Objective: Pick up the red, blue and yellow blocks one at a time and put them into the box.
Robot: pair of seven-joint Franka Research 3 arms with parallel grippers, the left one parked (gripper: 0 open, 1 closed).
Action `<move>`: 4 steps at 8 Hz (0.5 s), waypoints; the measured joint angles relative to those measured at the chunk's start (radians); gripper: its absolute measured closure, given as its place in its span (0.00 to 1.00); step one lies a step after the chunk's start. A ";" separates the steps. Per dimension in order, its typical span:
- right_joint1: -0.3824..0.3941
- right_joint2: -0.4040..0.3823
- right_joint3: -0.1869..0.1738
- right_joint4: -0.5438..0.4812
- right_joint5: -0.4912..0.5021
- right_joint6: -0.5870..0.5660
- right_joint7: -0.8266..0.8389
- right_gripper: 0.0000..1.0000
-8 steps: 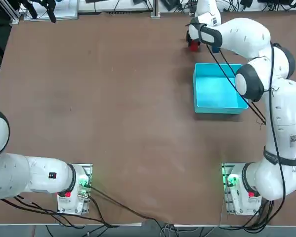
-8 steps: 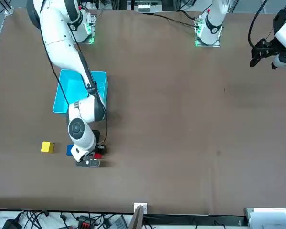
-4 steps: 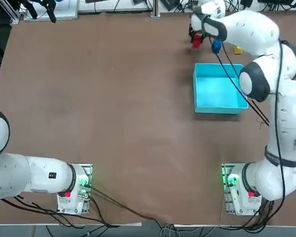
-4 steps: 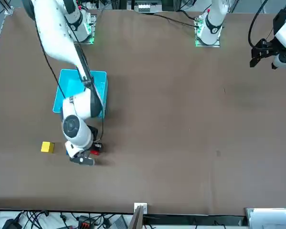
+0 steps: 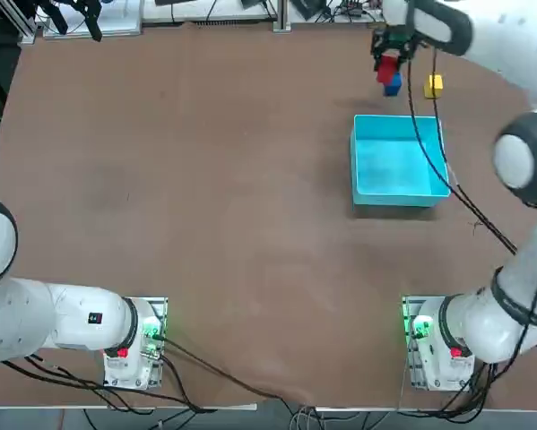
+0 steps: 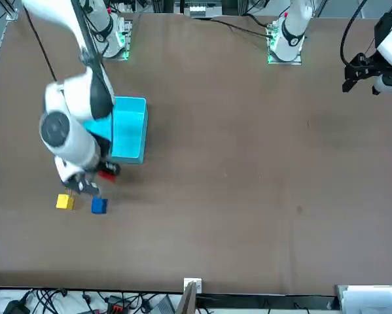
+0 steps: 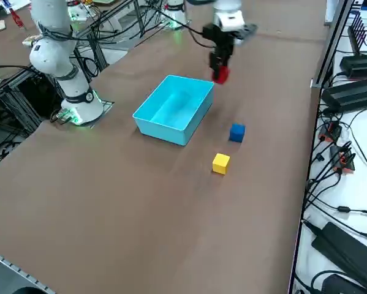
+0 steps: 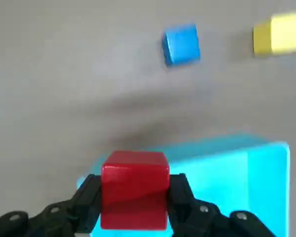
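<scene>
Three small cubes and one shallow box belong to the task. The red block (image 8: 135,192) is gripped by the right gripper (image 8: 135,197), one black finger (image 8: 92,197) pressed to each of two opposite sides. The jaws have closed as far as the cube lets them, so the hand is more than half open and full. It holds the block up in the air, off the table (image 5: 205,179), beyond the box's far edge as seen from the robot's bases and outside its walls.

The blue block (image 7: 237,133) and the yellow block (image 7: 220,163) both sit on the brown tabletop, outside the box and past that same far edge. They are near each other but apart, the yellow one to the robot's right of the blue one. In the top view the red block shows just beside the blue block, partly overlapping it, though the red one is above the table and the blue one rests on it.

The turquoise box (image 7: 155,116) stands upright and open on the table, between the loose blocks and the mounting base (image 5: 434,345) of the right arm (image 5: 519,161). Its bare floor shows in the top view, with no block on it. The right arm reaches forward past the box on the robot's right, its black cables (image 5: 456,190) hanging over the box's right side in that view. Green light glows on the mounting base. Along one edge of the table, in the right side view, black adapters (image 7: 353,95) and loose wires lie on a white surface
</scene>
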 joint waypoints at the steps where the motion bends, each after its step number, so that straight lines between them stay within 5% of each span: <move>1: 0.010 -0.070 0.009 -0.111 0.001 0.004 -0.002 0.30; 4: 0.063 -0.178 0.019 -0.372 0.002 0.145 -0.063 0.30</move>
